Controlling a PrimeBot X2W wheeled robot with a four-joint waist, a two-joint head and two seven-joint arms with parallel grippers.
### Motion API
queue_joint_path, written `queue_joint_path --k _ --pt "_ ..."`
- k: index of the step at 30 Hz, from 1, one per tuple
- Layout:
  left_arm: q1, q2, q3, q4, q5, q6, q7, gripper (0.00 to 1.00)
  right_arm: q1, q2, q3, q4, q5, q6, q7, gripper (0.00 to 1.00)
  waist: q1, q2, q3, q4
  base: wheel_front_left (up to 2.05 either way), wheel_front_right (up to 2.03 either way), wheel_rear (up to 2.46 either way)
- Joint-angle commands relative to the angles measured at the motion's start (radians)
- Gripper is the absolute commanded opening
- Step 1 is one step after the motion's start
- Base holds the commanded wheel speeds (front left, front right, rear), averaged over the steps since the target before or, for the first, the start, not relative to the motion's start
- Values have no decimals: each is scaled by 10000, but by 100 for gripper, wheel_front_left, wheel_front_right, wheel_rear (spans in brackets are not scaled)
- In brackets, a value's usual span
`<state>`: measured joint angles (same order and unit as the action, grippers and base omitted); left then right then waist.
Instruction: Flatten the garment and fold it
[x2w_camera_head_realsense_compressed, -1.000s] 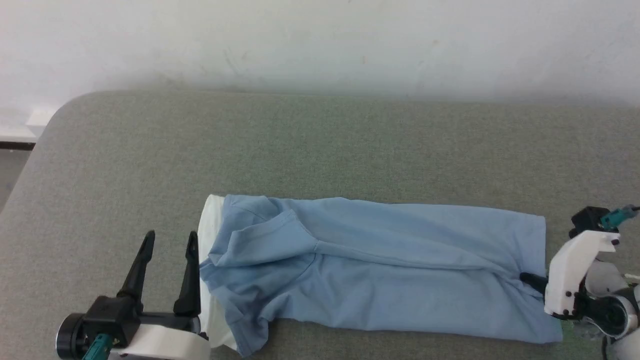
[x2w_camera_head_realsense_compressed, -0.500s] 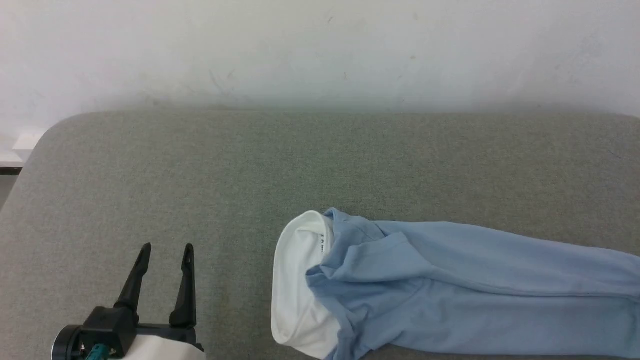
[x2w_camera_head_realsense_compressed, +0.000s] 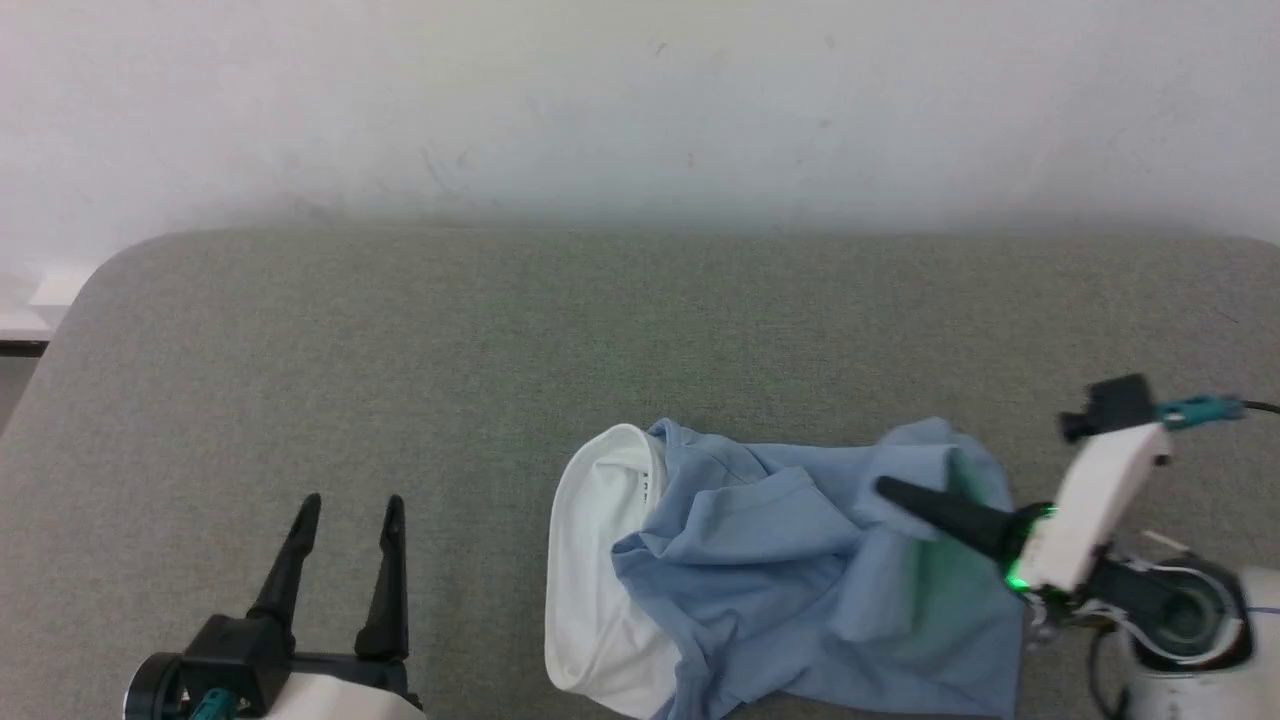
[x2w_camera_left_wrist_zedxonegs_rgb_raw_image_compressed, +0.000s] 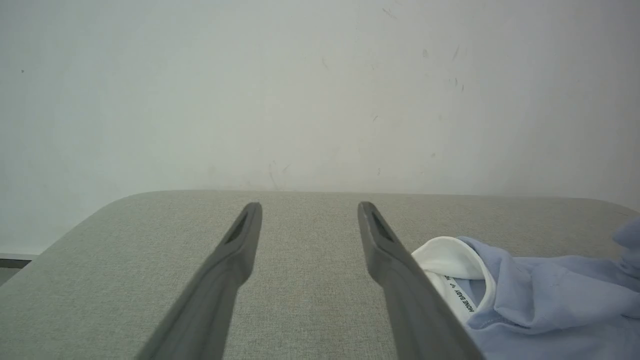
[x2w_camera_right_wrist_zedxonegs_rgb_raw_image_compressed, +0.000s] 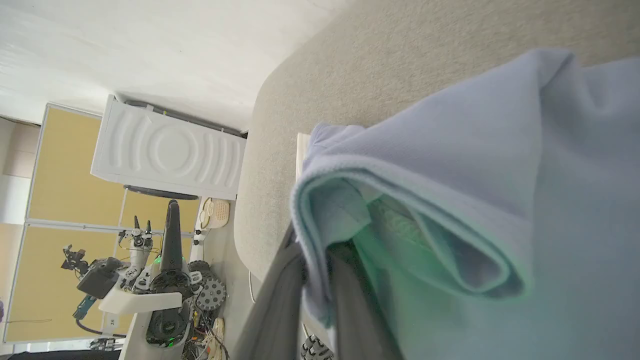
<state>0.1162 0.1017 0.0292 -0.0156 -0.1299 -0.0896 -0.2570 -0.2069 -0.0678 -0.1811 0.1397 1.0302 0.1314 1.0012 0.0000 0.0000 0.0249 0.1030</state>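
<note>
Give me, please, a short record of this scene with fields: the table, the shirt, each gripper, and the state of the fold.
table: grey, padded, against a white wall
shirt: light blue, bunched and creased; white collar toward the robot's left
left gripper: open, holds nothing, beside the collar but apart from it
right gripper: shut on an edge of the shirt; the cloth is raised and doubled over its fingers
fold: not yet finished
</note>
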Motion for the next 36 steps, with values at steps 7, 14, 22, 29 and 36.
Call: queue_joint_path --k 7,14,22,29,36 --pt "-457 -73 -391 266 71 -234 -47 100 -469 170 3734 775 1107 -7 -2287 0 0 0 -1 664 0 0 0" --pt "-566 -124 -472 448 10 -300 -47 100 -1462 172 5983 2659 -537 -7 -5316 100 0 0 88 1009 0 0 0" --pt "-388 -175 -210 481 13 -305 -47 100 -2913 -1285 9244 2161 -2851 -7 -6710 100 0 0 -4 638 0 0 0" --pt "-281 -225 -115 503 88 -285 -47 100 -3207 -2582 9970 1083 -4284 -7 -7909 100 0 0 -203 248 0 0 0" --pt "-249 -264 43 466 150 -235 -47 100 -1173 -2906 6599 -66 -5837 -7 -9601 100 0 0 -278 -83 0 0 0"
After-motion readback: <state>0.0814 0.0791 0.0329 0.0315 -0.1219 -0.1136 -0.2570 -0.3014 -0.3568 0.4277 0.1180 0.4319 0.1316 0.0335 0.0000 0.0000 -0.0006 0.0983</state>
